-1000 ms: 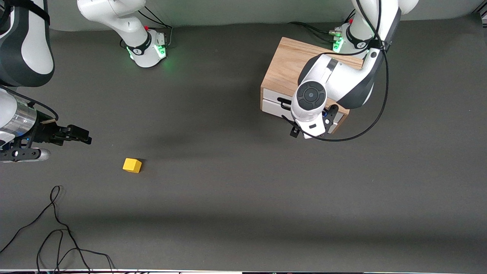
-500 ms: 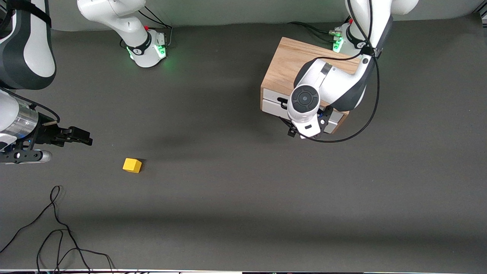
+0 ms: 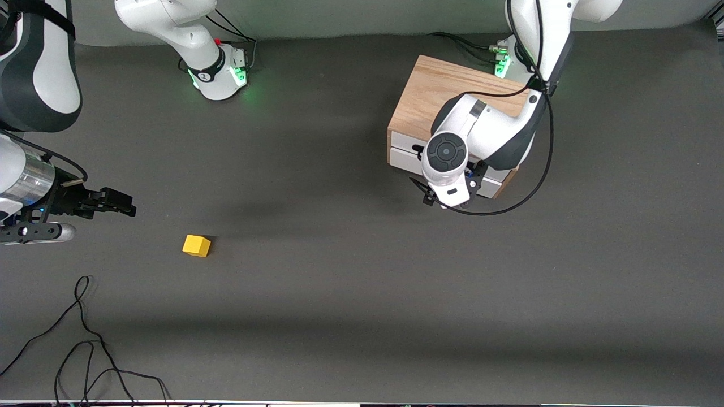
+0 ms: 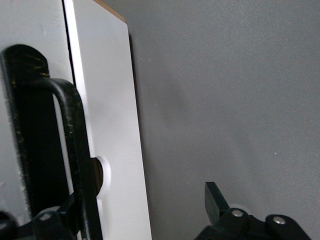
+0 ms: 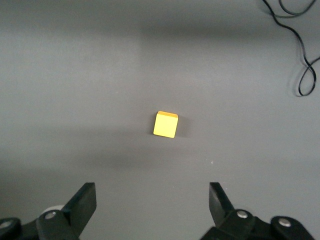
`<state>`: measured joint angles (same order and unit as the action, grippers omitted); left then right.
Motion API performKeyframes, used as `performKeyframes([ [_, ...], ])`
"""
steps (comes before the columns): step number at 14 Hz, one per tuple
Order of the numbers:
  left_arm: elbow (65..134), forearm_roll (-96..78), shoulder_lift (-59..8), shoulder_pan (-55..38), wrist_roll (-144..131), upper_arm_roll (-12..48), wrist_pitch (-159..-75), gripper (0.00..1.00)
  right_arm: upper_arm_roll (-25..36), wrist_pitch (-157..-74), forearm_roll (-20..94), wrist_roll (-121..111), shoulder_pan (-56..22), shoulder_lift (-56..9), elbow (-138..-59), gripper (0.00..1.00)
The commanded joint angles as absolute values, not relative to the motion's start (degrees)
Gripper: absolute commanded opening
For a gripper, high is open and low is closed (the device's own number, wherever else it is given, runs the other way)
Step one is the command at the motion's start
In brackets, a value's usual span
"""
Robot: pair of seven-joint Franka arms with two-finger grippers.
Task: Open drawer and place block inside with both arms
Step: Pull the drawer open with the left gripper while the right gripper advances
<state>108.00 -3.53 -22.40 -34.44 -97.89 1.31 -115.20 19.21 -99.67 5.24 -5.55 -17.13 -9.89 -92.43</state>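
Observation:
The light-wood cabinet [image 3: 430, 93] stands near the left arm's base, its white drawer front [image 3: 403, 159] facing the front camera. In the left wrist view the drawer panel [image 4: 112, 130] and its black bar handle [image 4: 75, 145] fill one side. My left gripper [image 4: 142, 212] is open right at the panel, with the handle close beside one finger. In the front view the left arm's wrist [image 3: 447, 154] hides that gripper. The yellow block [image 3: 196, 245] lies on the mat toward the right arm's end. My right gripper [image 3: 116, 201] hovers open beside it, with the block [image 5: 165, 124] ahead of its fingertips [image 5: 87, 195].
Loose black cables [image 3: 85, 339] lie on the mat near the front camera at the right arm's end, and a loop of cable [image 5: 302, 60] shows in the right wrist view. The grey mat [image 3: 339, 271] lies between the block and the cabinet.
The left arm's hand has slid along the drawer front toward the handle and closer to the panel. The right gripper and the block have stayed put.

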Motion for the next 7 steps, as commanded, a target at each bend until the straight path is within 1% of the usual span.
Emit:
performKeyframes([
  [1,107.1,-3.9,-22.7,-34.8,-98.3,1.0,-115.8,1.00,19.5,-98.0,5.0,-9.2,-17.4,-10.8,-91.2,1.00],
  [4,106.3,-3.3,-22.9,-34.5,-98.0,1.0,-116.0,1.00,19.0,-99.9,4.1,-8.5,-17.9,-11.6,-91.0,1.00],
  [7,102.7,-3.2,-24.6,-34.0,-98.0,0.8,-116.0,1.00,19.0,-101.0,3.9,-8.4,-18.5,-11.7,-91.1,1.00],
])
